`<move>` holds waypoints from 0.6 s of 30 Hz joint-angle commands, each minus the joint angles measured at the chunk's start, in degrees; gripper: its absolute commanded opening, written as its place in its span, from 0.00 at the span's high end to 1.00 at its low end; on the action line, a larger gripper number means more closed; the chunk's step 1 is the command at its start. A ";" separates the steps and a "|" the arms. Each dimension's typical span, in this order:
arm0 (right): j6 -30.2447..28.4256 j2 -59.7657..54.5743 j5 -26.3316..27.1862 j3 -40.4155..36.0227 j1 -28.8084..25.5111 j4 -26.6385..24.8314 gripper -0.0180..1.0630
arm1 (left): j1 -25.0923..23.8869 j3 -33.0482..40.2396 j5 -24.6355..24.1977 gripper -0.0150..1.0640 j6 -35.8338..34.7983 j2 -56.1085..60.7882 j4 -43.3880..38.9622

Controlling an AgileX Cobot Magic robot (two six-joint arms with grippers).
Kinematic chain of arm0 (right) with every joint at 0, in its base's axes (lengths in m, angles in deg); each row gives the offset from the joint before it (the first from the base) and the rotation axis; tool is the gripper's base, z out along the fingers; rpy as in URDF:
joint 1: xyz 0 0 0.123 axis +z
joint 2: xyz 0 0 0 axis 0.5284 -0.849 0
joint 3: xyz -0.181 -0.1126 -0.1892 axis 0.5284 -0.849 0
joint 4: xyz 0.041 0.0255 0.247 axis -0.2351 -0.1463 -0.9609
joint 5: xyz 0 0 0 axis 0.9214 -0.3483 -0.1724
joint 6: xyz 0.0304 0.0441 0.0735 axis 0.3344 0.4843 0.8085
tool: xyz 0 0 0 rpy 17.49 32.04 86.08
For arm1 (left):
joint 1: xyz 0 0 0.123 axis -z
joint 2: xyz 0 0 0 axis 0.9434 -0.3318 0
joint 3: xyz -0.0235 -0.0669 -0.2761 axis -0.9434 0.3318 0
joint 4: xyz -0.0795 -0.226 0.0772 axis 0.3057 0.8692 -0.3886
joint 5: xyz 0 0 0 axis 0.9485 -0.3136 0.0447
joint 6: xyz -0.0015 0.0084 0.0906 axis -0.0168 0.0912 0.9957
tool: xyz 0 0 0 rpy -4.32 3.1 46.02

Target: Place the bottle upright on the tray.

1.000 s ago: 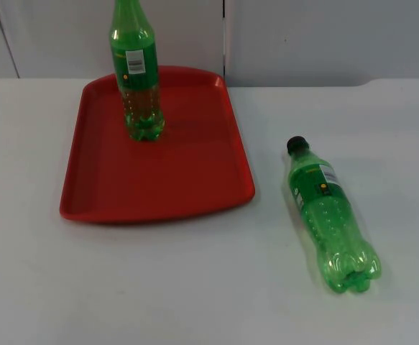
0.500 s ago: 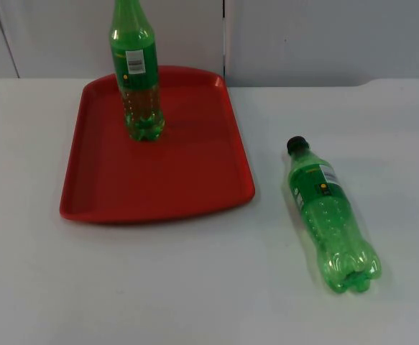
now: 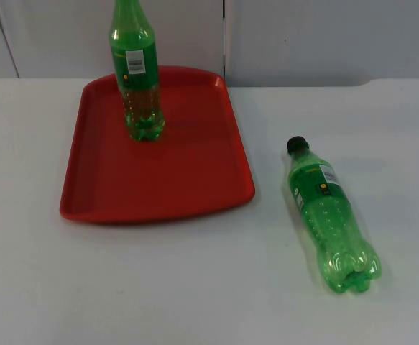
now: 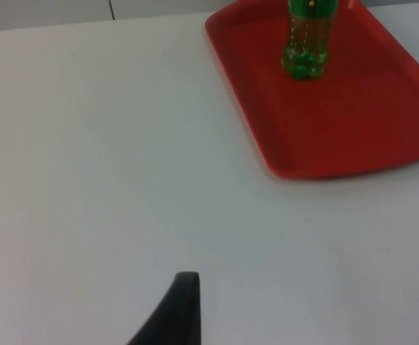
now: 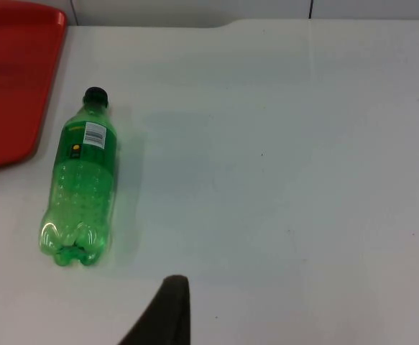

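The lying bottle [image 3: 329, 213] rests on its side on the white table [image 3: 195, 287], to the right of the red tray [image 3: 159, 180] and apart from it — its lobed base points toward the near edge, its black cap [image 3: 296, 144] toward the far wall. From the right wrist it shows again [image 5: 80, 188], with the tray's corner [image 5: 15, 79] just beyond its cap end. Farther off, on the far part of the tray, a second green bottle [image 3: 136, 79] stands upright. The left gripper [image 4: 177, 309] hangs over bare table to the tray's left, the right gripper [image 5: 166, 309] over table to the right of the lying bottle — whether either pair of fingers is apart or together cannot be told.
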 commanded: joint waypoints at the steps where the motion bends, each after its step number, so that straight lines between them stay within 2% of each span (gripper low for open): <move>1: -0.06 0.16 0.40 -0.05 -0.40 -0.08 0.01 | 0.30 0.25 0.67 0.01 -0.53 0.22 -0.24; 18: -0.06 0.16 0.50 0.05 -0.40 0.16 0.01 | 0.30 0.25 0.67 0.01 -2.04 0.22 0.47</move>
